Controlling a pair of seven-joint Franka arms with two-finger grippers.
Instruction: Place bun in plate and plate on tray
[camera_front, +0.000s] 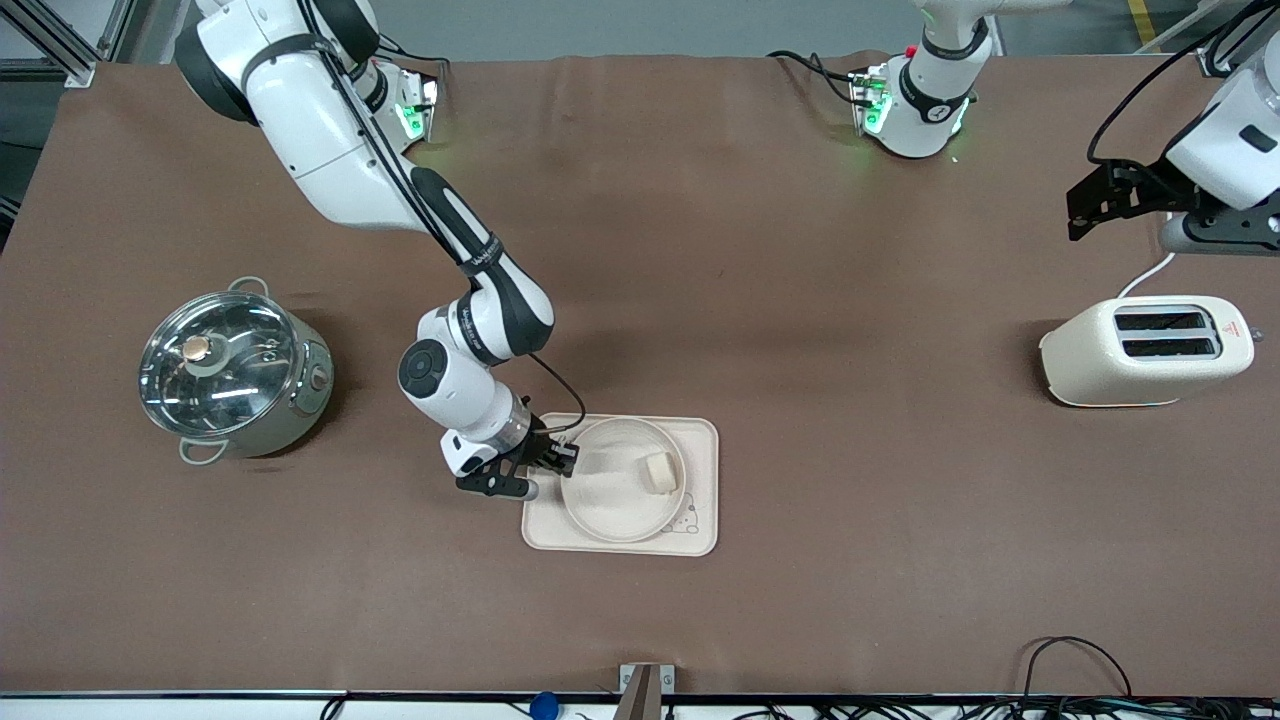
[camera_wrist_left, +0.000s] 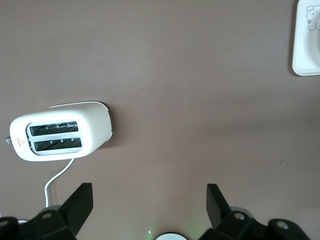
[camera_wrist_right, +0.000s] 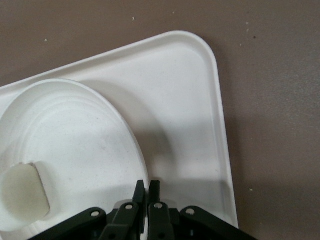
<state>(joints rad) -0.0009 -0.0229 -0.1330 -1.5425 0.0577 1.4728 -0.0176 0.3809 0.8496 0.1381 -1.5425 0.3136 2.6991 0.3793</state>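
Note:
The round cream plate (camera_front: 600, 505) rests on the rectangular tray (camera_front: 702, 440), which has a bear drawing at its corner. The pale bun (camera_front: 659, 471) lies in the plate, on the side toward the left arm's end. My right gripper (camera_front: 562, 460) is at the plate's rim on the side toward the right arm's end, shut on that rim. In the right wrist view its fingers (camera_wrist_right: 148, 186) pinch the plate (camera_wrist_right: 75, 140) edge, with the bun (camera_wrist_right: 22, 192) and tray (camera_wrist_right: 180, 100) in sight. My left gripper (camera_front: 1078, 212) (camera_wrist_left: 148, 189) waits open and empty, up over the table near the toaster.
A cream toaster (camera_front: 1147, 350) stands toward the left arm's end, seen also in the left wrist view (camera_wrist_left: 60, 136), with its cord. A steel pot with a glass lid (camera_front: 232, 370) stands toward the right arm's end. A tray corner (camera_wrist_left: 306, 50) shows in the left wrist view.

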